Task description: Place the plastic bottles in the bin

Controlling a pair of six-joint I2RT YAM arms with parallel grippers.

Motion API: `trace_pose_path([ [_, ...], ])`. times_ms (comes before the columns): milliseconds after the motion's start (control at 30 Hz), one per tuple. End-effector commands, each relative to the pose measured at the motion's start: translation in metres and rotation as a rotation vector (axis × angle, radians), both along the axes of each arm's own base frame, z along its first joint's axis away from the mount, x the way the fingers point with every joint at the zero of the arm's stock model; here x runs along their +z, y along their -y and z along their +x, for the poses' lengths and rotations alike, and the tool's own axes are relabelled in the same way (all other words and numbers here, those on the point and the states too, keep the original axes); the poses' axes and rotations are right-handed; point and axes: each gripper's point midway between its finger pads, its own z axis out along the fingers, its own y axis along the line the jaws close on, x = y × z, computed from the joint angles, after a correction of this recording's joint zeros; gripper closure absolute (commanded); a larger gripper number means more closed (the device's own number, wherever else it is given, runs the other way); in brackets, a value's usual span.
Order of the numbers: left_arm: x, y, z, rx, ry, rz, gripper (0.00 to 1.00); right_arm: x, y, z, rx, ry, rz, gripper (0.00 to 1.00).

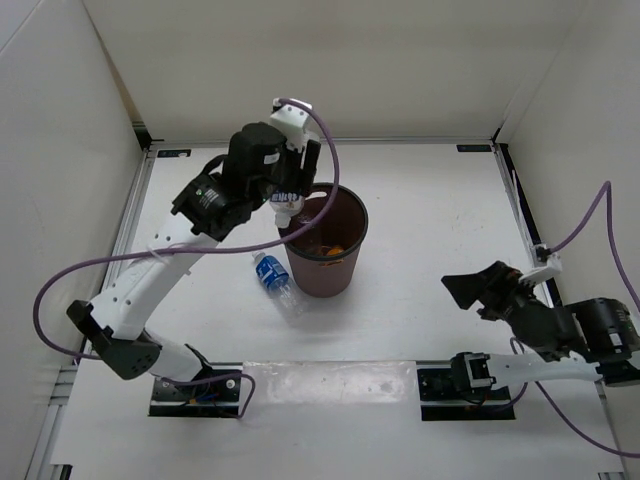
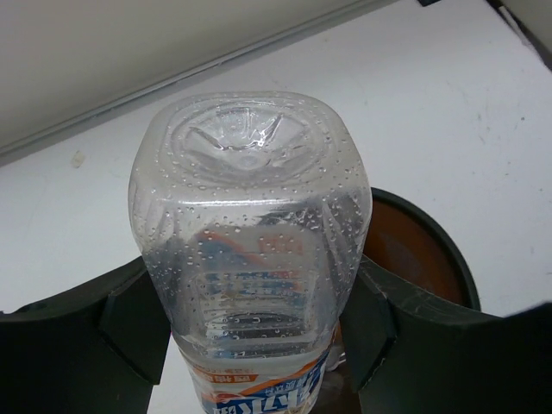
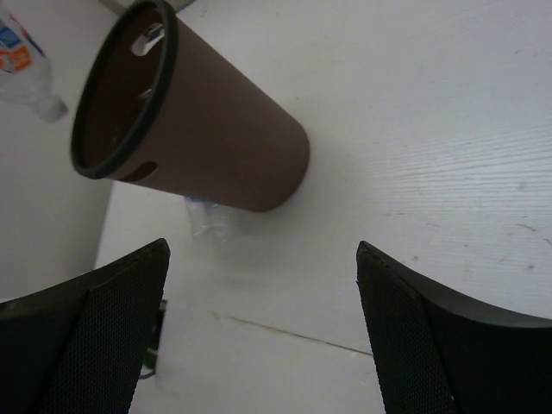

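Note:
My left gripper (image 1: 291, 203) is shut on the clear bottle with the white-red label (image 2: 250, 224) and holds it cap down over the left rim of the maroon bin (image 1: 326, 240). In the left wrist view the bin's rim (image 2: 435, 259) lies just right of the bottle. An orange bottle (image 1: 335, 248) lies inside the bin. The blue-labelled bottle (image 1: 272, 275) lies on the table against the bin's left front side. My right gripper (image 1: 468, 290) is open and empty, well right of the bin (image 3: 207, 129). The unlabelled bottle is hidden.
White walls enclose the table on three sides. A purple cable loops off the left arm (image 1: 60, 290). A pale strip (image 1: 330, 380) runs along the near edge between the arm bases.

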Motion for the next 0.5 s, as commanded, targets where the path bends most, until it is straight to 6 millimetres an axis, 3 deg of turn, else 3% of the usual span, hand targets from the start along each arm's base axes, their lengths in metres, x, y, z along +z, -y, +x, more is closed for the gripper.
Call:
trace_pose_path([
  [0, 0.049, -0.006, -0.027, -0.044, 0.153, -0.091, 0.94, -0.027, 0.043, 0.007, -0.006, 0.019, -0.11, 0.1],
  [67, 0.032, 0.002, -0.033, -0.062, 0.133, -0.078, 0.91, -0.028, 0.041, 0.007, 0.051, 0.014, -0.055, 0.1],
  [100, 0.035, -0.001, -0.038, -0.062, 0.145, -0.089, 0.9, -0.028, 0.04, 0.007, 0.068, 0.009, -0.022, 0.1],
  [133, 0.021, 0.001, -0.038, -0.058, 0.129, -0.078, 0.9, -0.031, 0.036, 0.006, 0.11, 0.009, -0.013, 0.1],
  [200, 0.025, 0.002, -0.04, -0.061, 0.149, -0.109, 0.84, -0.032, 0.03, 0.004, 0.154, 0.006, 0.004, 0.1],
  [467, 0.024, 0.011, -0.044, -0.088, 0.124, -0.172, 0.84, -0.033, 0.016, -0.002, 0.212, 0.014, -0.059, 0.1],
])
